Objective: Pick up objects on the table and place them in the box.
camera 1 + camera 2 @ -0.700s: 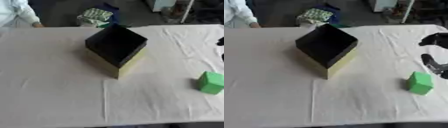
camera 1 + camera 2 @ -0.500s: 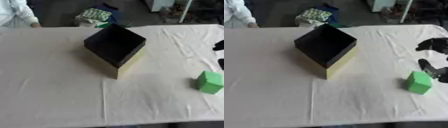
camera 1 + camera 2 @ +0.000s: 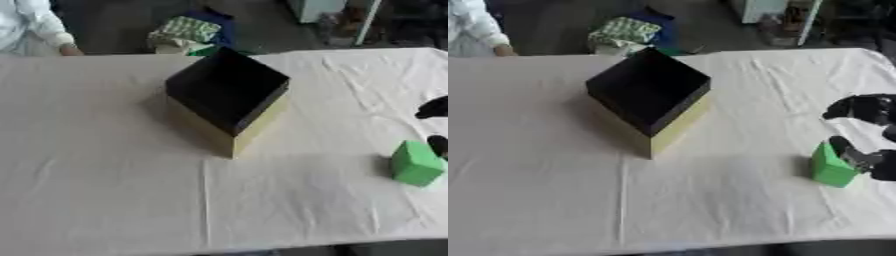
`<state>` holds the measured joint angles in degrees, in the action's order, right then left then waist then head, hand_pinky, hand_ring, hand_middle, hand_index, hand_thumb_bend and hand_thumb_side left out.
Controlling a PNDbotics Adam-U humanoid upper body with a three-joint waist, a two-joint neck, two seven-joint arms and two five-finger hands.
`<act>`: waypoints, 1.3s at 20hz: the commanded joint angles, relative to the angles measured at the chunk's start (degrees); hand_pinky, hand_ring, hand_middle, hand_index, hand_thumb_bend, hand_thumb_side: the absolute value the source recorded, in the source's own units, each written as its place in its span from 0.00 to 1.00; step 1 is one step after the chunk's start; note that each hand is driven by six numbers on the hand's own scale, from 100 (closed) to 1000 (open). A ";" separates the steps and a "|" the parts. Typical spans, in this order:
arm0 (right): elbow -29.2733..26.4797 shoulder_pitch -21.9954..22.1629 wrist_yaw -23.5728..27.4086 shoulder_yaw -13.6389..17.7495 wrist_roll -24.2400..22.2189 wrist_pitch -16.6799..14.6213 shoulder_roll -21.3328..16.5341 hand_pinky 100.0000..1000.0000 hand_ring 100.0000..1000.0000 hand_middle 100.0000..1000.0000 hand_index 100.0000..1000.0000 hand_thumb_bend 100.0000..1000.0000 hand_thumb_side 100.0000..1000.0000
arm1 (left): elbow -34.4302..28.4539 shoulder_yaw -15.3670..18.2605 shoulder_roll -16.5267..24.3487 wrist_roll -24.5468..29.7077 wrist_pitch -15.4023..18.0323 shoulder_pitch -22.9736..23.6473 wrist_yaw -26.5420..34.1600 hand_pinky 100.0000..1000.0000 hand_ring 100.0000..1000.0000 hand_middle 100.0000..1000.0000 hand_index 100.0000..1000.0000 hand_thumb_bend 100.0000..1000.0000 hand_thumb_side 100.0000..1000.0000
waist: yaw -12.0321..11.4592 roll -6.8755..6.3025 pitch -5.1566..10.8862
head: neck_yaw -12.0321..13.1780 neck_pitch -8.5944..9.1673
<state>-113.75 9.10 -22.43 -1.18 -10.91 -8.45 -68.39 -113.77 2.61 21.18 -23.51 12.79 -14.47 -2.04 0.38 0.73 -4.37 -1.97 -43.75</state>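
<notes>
The right robot hand (image 3: 866,137) comes in from the right edge and is closing in on the green block (image 3: 831,166): a lower finger or thumb hovers above the block's right upper edge, while the upper fingers arch above and behind it, spread apart. It looks open above the block, not clamped on it, and the block sits flat on the bench (image 3: 553,200), so I judge the grasp as not yet begun. The left robot hand shows in neither view.

Taking the box (image 3: 648,99) as the landmark, the green block lies well to its right and somewhat nearer the camera, close to the bench's right edge. The box itself stands near the middle of the white cloth, turned corner-on, with pale yellow walls and a dark open interior. Nothing can be made out inside it; the inside is simply black, so whether anything has been placed there cannot be told.

As far as the views show, the block is the only loose item on the cloth, and it has not been lifted. What remains is the lowering of the hand, the closing of the fingers, the lift, the carry leftward to the box, and the release.

Beyond the box, past the far edge, a patterned bundle (image 3: 184,31) lies on the floor.
</notes>
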 commanded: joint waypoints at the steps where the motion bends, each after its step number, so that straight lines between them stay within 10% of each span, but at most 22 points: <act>1: -0.84 -0.33 1.31 0.21 -1.23 0.23 -1.37 0.91 0.88 0.84 0.92 0.01 1.00 | -0.82 0.01 1.57 0.31 -0.04 -0.41 0.39 0.60 0.67 0.57 0.70 0.15 0.92 | 0.05 -0.02 0.30 | -0.22 -0.37; 6: -0.84 -0.79 2.18 -0.31 -3.47 2.07 -0.92 0.90 0.87 0.84 0.93 0.13 0.99 | -0.82 -0.14 1.35 0.68 -0.21 -0.39 0.62 0.60 0.67 0.57 0.70 0.15 0.92 | -0.14 -0.06 0.23 | -0.42 -0.37; 19: -0.84 -1.28 0.68 -1.18 -7.33 5.86 0.06 0.93 0.87 0.85 0.96 0.12 0.58 | -0.82 -0.28 1.00 1.05 -0.32 -0.48 1.00 0.60 0.67 0.57 0.70 0.14 0.92 | -0.35 -0.11 -0.01 | -0.60 -0.37; 26: -0.84 -1.20 -1.36 -0.68 -8.81 9.16 0.55 0.97 0.92 0.87 0.99 0.22 0.68 | -0.82 -0.28 0.89 1.12 -0.37 -0.44 1.13 0.60 0.67 0.56 0.70 0.14 0.92 | -0.33 -0.17 -0.18 | -0.60 -0.37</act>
<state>-113.75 8.34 -22.94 -2.85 -19.64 0.06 -66.78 -113.77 2.25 21.12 -22.59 12.39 -14.46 -1.04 0.03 0.56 -4.95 -2.58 -43.75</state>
